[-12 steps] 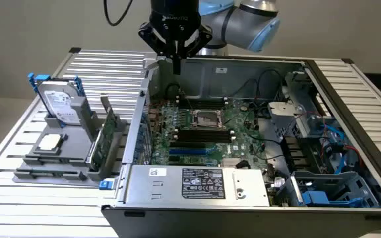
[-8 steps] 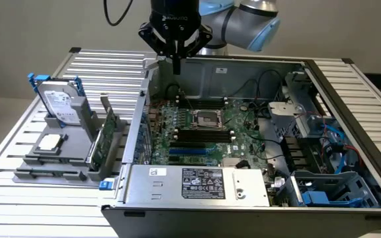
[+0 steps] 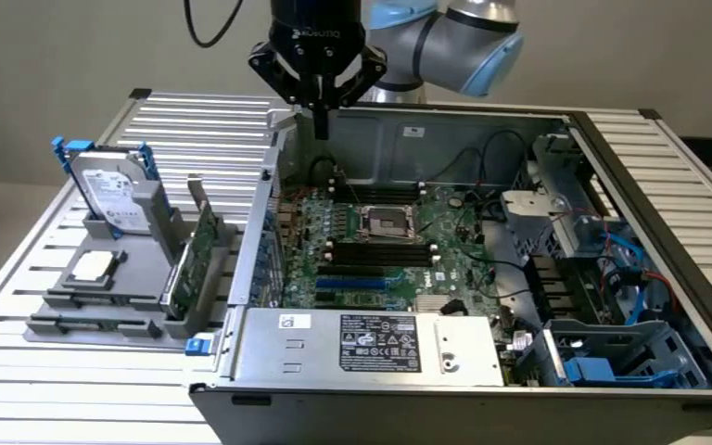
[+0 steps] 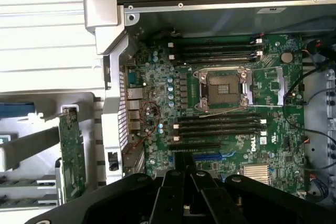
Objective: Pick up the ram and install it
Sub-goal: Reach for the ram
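My gripper (image 3: 320,128) hangs shut and empty above the back corner of the open computer case (image 3: 331,357), on the exterior view's left. In the wrist view its dark fingertips (image 4: 184,160) press together over the motherboard (image 4: 220,103), near the blue slot. Black memory slots (image 4: 218,124) run beside the bare CPU socket (image 4: 223,85). What looks like the ram (image 4: 26,183) is a thin green strip lying edge-up in the grey holder (image 3: 96,306), outside the case and well away from the gripper.
The holder also carries an upright hard drive (image 3: 115,199), a flat CPU (image 3: 93,267) and a broader green expansion card (image 3: 197,255) standing on edge. The power supply (image 3: 369,343) fills the case's near side. Drive cages and blue cables (image 3: 616,278) crowd the exterior view's right.
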Motion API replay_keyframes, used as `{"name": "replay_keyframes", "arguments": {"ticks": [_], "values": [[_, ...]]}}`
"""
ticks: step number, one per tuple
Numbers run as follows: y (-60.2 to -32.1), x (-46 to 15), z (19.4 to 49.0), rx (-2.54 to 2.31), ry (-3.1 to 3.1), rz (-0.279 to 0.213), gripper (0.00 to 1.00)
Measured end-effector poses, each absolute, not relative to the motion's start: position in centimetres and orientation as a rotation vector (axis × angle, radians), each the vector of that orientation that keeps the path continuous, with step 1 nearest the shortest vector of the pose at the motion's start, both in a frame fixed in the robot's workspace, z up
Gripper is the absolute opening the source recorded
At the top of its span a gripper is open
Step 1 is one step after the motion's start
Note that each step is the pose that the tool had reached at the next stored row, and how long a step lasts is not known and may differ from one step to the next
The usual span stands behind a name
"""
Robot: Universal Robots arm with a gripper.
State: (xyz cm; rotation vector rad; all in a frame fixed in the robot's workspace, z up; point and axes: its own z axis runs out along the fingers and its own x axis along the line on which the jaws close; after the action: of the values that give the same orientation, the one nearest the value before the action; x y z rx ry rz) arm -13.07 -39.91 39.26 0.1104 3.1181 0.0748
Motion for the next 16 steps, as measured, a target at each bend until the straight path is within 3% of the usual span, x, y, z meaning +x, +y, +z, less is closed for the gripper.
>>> {"name": "replay_keyframes", "arguments": {"ticks": [16], "values": [[-40.3,-20.3,39.0,0.110,3.118,0.075,0.11]]}}
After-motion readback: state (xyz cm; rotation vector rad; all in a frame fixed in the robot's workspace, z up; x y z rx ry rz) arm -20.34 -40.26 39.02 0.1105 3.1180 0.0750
